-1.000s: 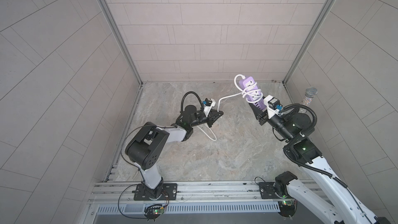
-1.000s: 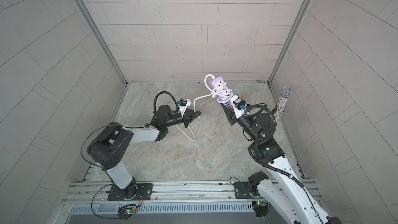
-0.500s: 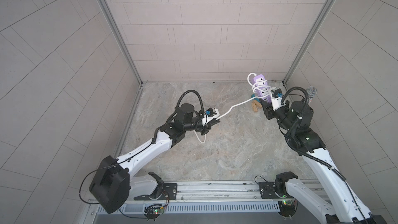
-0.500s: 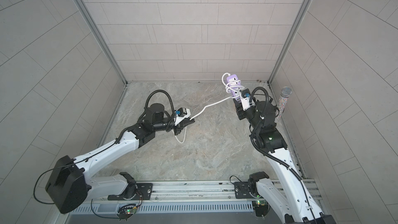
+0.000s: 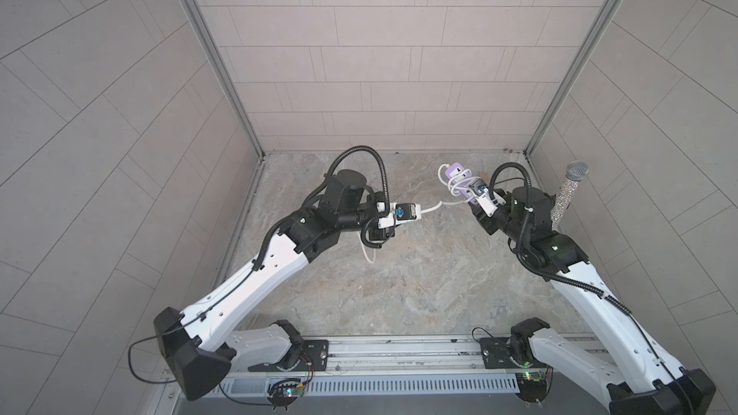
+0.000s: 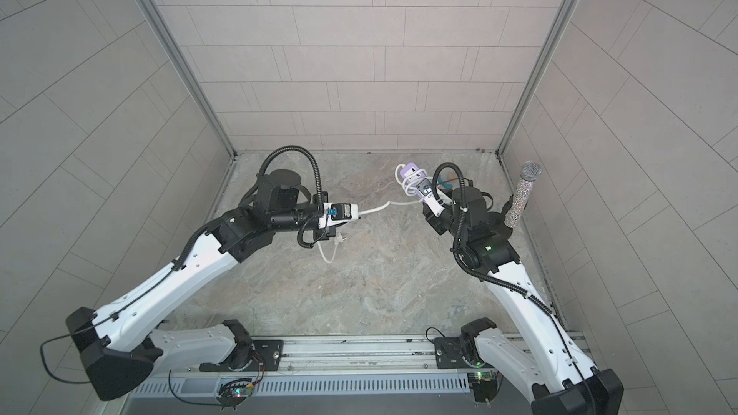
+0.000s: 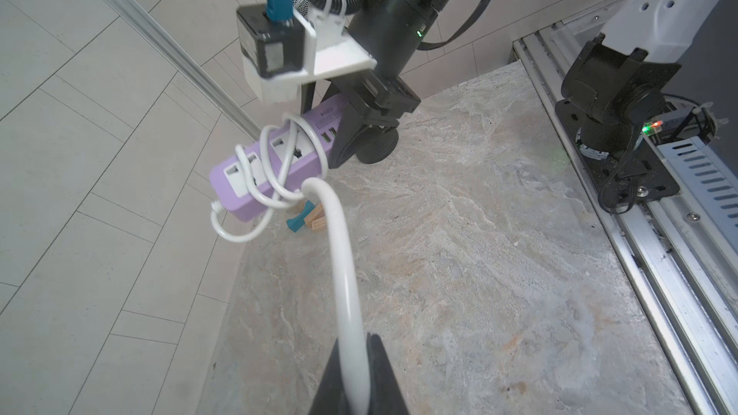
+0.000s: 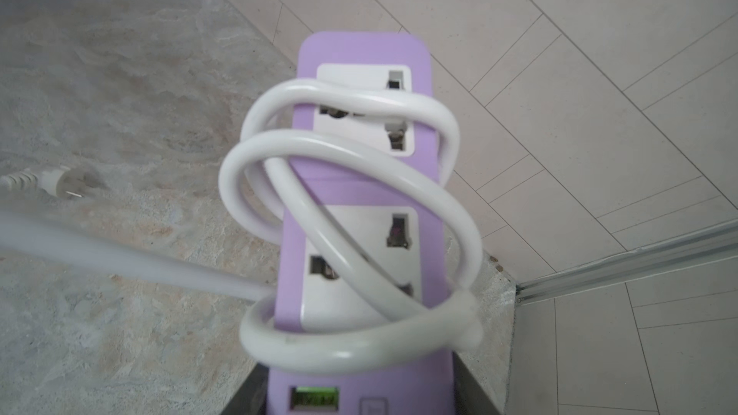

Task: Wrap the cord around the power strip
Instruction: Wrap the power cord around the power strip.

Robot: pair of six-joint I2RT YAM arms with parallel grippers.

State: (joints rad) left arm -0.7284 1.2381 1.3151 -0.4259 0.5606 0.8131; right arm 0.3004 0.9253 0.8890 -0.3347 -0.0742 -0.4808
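The right fingers [image 8: 244, 399] grip the power strip [image 8: 359, 49] by its USB end, raised over the desk's [image 7: 479, 273] far right corner (the cord [image 7: 343, 257] loops loosely round it), while the left fingers [image 7: 385, 381] are pinched tight on the cord's free run.

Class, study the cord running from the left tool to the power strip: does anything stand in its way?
Nothing visible does. The cord spans open air from the left tool to the power strip; small blocks lie on the table below the strip.
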